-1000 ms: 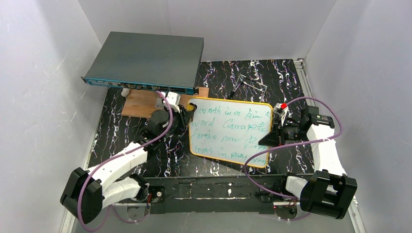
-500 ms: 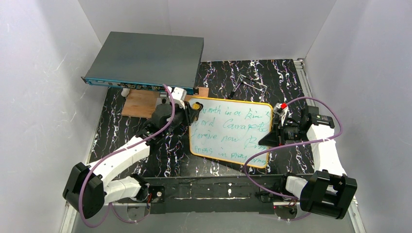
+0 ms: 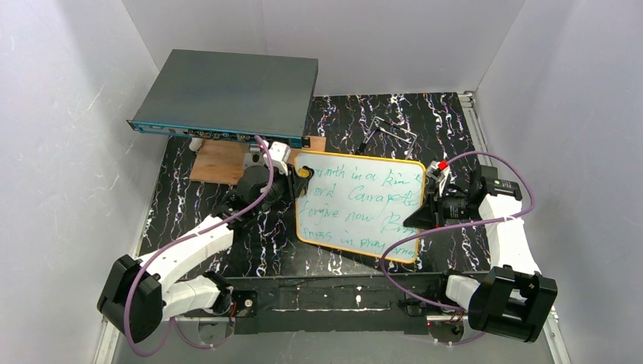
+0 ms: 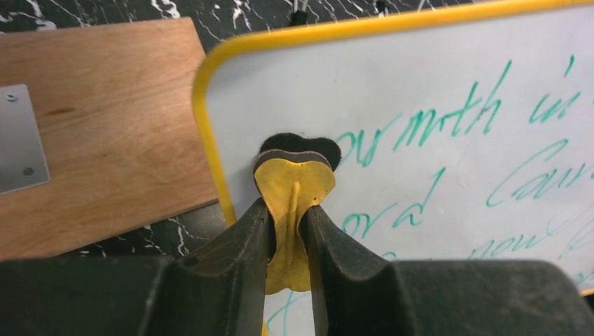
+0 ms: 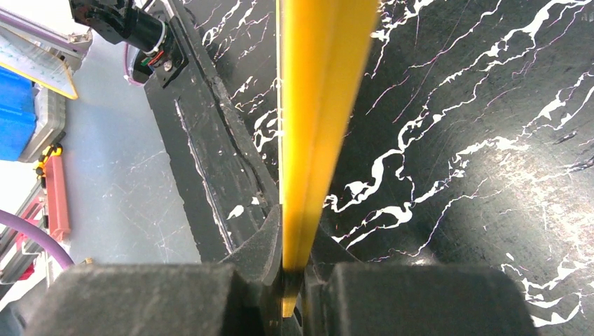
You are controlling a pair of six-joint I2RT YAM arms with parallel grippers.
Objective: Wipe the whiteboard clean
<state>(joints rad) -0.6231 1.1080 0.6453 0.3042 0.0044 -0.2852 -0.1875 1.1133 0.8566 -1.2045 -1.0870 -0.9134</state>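
Note:
The whiteboard [image 3: 362, 206], yellow-framed with green handwriting, lies tilted in the middle of the black marbled table. My left gripper [image 3: 297, 176] is shut on a yellow eraser [image 4: 293, 183]. The eraser's black felt [image 4: 298, 143] presses on the whiteboard [image 4: 448, 126] at its far left corner, just left of the first green word. My right gripper [image 3: 426, 206] is shut on the board's right edge. In the right wrist view the yellow frame [image 5: 316, 105] runs straight out from between that gripper's [image 5: 295, 269] fingers.
A dark-grey flat box [image 3: 227, 95] stands at the back left, partly over a brown wooden board [image 3: 218, 161], which borders the whiteboard's corner [image 4: 105, 126]. A thin wire piece [image 3: 394, 127] lies behind the whiteboard. White walls close in on three sides.
My left gripper has carried the eraser a little right, from the board's left frame onto its far left corner. The right gripper and the whiteboard have stayed put.

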